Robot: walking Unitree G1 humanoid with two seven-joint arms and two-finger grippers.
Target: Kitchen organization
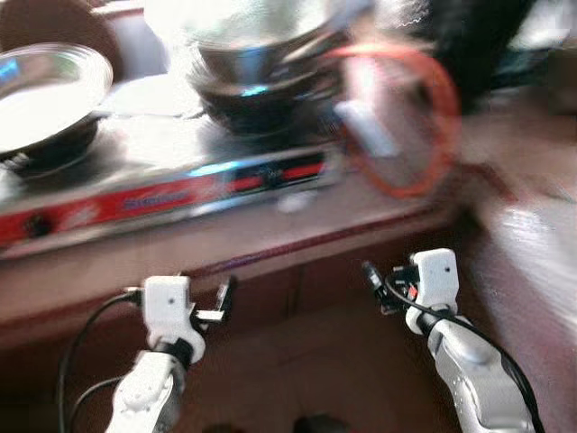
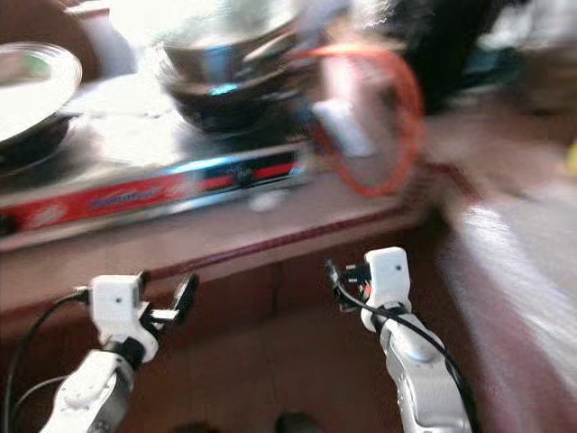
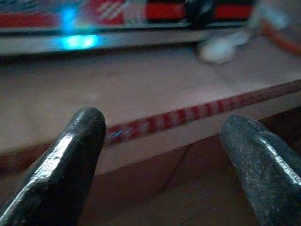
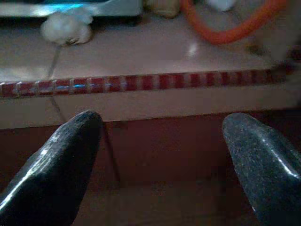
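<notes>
A two-burner stove (image 1: pixel 171 185) with a red and silver front sits on the worktop (image 1: pixel 270 239), a steel pan (image 1: pixel 50 90) on its left burner and a dark pot (image 1: pixel 261 77) on its right one. An orange hose (image 1: pixel 424 126) loops beside the stove's right end, and a small pale lump (image 4: pixel 66 28) lies on the worktop just in front of the stove. The head views are blurred, so finer detail is hard to tell.

Both end effectors hang in front of the worktop's front edge, well short of the stove and touching nothing. The left end effector (image 1: pixel 225 298) is in front of the stove's middle, its two black fingers (image 3: pixel 70 155) spread wide apart and empty, pointing at the red-striped trim (image 3: pixel 188 115) along the edge. The right end effector (image 1: pixel 374 280) is in front of the hose, likewise spread open with nothing between its fingers (image 4: pixel 61 160), facing the same trim and the dark cabinet front (image 4: pixel 155 150) beneath it.
</notes>
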